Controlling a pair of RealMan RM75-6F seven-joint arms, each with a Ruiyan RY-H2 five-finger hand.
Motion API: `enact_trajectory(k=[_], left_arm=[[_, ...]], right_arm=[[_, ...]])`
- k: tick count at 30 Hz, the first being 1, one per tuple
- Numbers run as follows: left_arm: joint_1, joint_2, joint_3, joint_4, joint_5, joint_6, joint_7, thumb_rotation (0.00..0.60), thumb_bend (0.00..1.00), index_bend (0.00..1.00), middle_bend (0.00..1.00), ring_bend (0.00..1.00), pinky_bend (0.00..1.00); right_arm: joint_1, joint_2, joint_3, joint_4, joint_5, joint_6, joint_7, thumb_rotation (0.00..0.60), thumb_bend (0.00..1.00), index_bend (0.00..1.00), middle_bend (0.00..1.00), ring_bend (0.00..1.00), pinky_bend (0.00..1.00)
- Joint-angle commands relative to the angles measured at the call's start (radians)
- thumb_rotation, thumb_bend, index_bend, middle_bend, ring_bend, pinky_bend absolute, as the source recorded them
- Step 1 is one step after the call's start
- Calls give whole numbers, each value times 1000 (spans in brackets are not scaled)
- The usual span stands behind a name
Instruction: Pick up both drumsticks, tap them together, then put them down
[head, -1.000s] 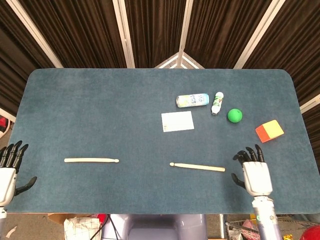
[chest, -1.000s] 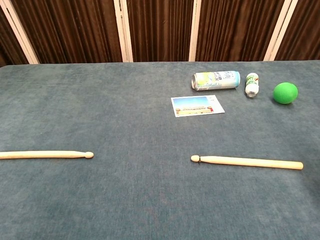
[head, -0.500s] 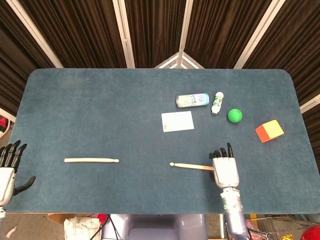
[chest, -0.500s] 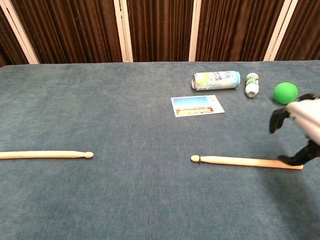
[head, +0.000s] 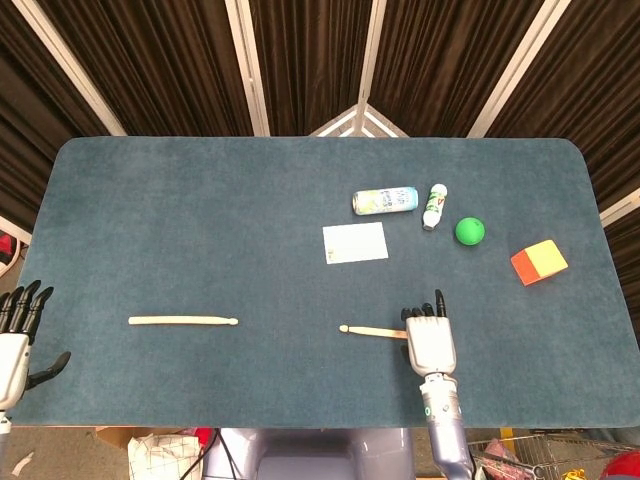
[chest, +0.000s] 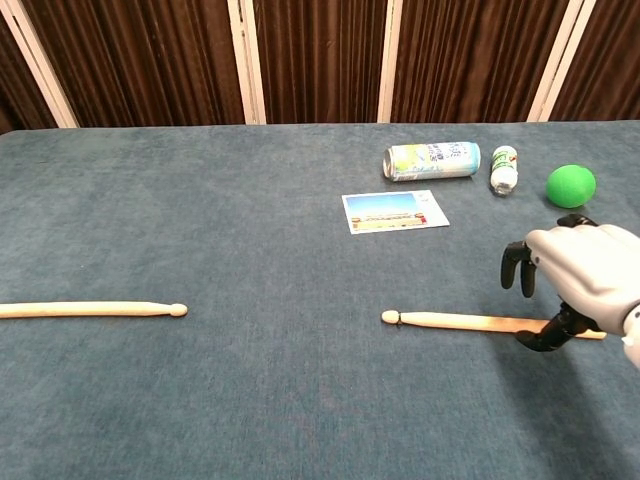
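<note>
A wide rectangular worktop (head: 200, 220) with rounded corners and a blue-grey felt cover carried everything. Toward its near left lay a pale wooden drumstick (head: 183, 321) pointing its tip rightward. A second pale wooden drumstick (head: 372, 331) lay near the front, right of centre, tip toward the left, its butt end hidden in the head view. Farther back sat a flat rectangular picture card (head: 355, 243). Behind it a pale printed drink can (head: 385, 201) lay on its side, with a small white-and-green bottle (head: 435, 206) just beside it. A green ball (head: 469, 231) rested near the bottle. An orange-and-yellow cube (head: 539, 262) stood close to the right edge.
</note>
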Motion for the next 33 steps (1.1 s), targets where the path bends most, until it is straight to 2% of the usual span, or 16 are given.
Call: enact_trajectory(k=[1, 19, 33], left_arm=[[0, -1, 0, 0, -1, -1, 1, 600, 303, 63, 0, 0, 0], [-4, -13, 0, 2, -13, -9, 28, 600, 303, 63, 0, 0, 0], [-6, -18, 0, 3, -22, -13, 43, 600, 303, 63, 0, 0, 0]], right_arm=[[7, -8, 4, 15, 4, 2, 3, 600, 256, 418, 453, 285, 0], [29, -42, -10, 112, 22, -5, 45, 600, 256, 487, 455, 308, 0], [45, -66, -18, 163, 13, -5, 60, 600, 256, 553, 517, 361, 0]])
